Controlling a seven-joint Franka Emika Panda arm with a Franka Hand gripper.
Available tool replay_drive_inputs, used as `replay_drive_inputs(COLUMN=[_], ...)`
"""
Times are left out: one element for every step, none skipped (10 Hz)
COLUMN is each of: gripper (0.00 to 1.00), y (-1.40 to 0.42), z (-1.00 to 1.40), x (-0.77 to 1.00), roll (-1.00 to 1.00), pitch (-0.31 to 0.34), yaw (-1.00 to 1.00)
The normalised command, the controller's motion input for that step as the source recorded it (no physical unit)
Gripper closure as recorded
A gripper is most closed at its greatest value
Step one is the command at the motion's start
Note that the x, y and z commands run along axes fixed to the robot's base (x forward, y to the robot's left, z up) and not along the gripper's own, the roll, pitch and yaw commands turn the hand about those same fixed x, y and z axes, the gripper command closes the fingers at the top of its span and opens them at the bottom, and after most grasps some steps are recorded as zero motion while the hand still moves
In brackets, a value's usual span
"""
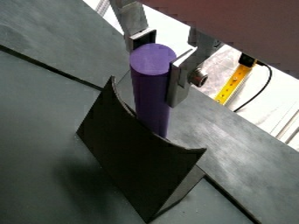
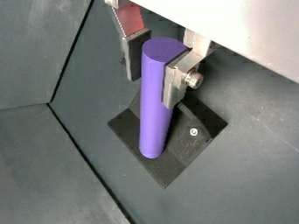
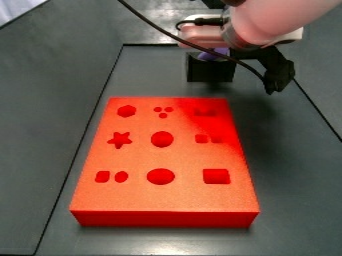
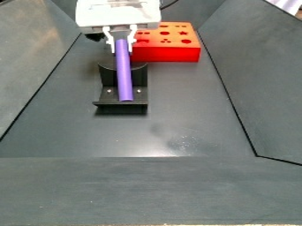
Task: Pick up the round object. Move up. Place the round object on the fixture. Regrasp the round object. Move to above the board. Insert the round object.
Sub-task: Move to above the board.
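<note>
The round object (image 1: pixel 152 87) is a long purple peg leaning at a clear slant, also seen as the peg (image 2: pixel 158 101) and the peg (image 4: pixel 122 71). My gripper (image 1: pixel 160 63) is shut on its upper end, one silver finger on each side, as the gripper (image 2: pixel 153 66) shows too. The peg's lower end rests on the dark fixture (image 1: pixel 128 171), on its base plate (image 2: pixel 193 140). In a side view the fixture (image 4: pixel 118 101) sits just in front of the red-orange board (image 4: pixel 175 44). The board (image 3: pixel 160 150) with its cut-out holes lies flat, and the peg is visible above the fixture (image 3: pixel 207 72).
Dark sloping walls (image 4: pixel 35 79) border the floor on both sides. A yellow object (image 1: pixel 243 74) with a black cable lies beyond the floor's edge. The arm's body (image 3: pixel 267 20) hangs over the board's far end.
</note>
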Motion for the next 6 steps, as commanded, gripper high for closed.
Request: replay_drive_inputs(gripper=[1.0, 1.0, 1.0, 1.0, 1.0, 1.0], y=[0.11, 0.1, 0.1, 0.1, 0.09, 0.08], z=[1.0, 1.0, 1.0, 1.0, 1.0, 1.0], x=[-0.3, -0.29, -0.27, -0.26, -0.24, -0.24], roll=[0.06, -0.01, -0.03, -0.04, -0.05, -0.05], pitch=[0.087, 0.051, 0.057, 0.064, 0.078, 0.08], yaw=[-0.08, -0.04, -0.02, -0.01, 0.01, 0.02])
